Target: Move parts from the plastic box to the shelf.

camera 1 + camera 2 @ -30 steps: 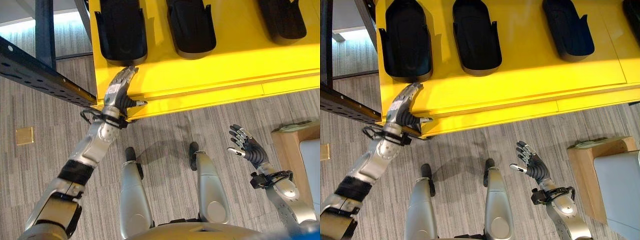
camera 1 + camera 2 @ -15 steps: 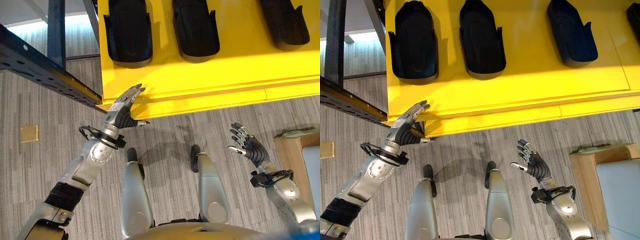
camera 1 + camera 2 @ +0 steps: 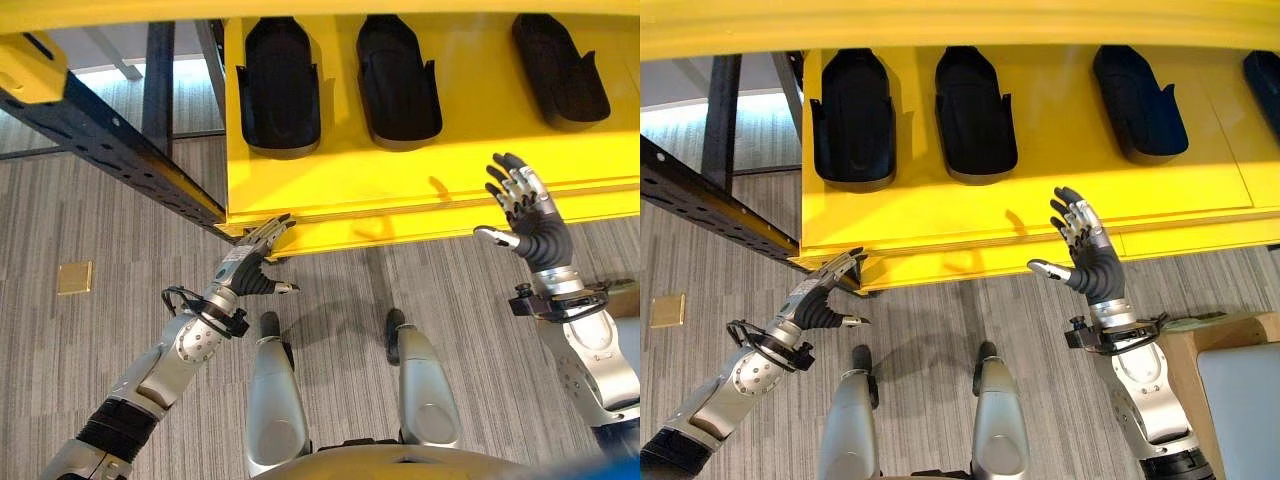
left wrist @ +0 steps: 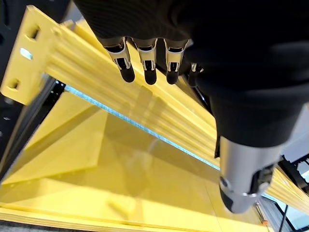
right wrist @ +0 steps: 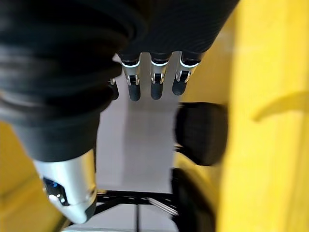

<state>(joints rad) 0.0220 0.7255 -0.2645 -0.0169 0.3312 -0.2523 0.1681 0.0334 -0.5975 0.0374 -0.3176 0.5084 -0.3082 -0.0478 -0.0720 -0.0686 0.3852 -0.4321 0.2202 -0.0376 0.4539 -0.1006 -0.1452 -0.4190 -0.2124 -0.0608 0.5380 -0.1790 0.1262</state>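
Both hands are empty here. The left hand (image 3: pixel 248 268) hangs just below the front lip of the yellow shelf (image 3: pixel 330 190), fingers straight and relaxed; the right hand (image 3: pixel 1085 252) is raised in front of that lip, fingers spread wide. The parts, black moulded shells (image 3: pixel 279 85), already lie in a row on the shelf board, well apart from each other. They look like stiff, light plastic with smooth, probably slippery skins, though that's hard to judge from up here. I'd take one by its raised side walls, a hand on each flank, not by the rounded nose.
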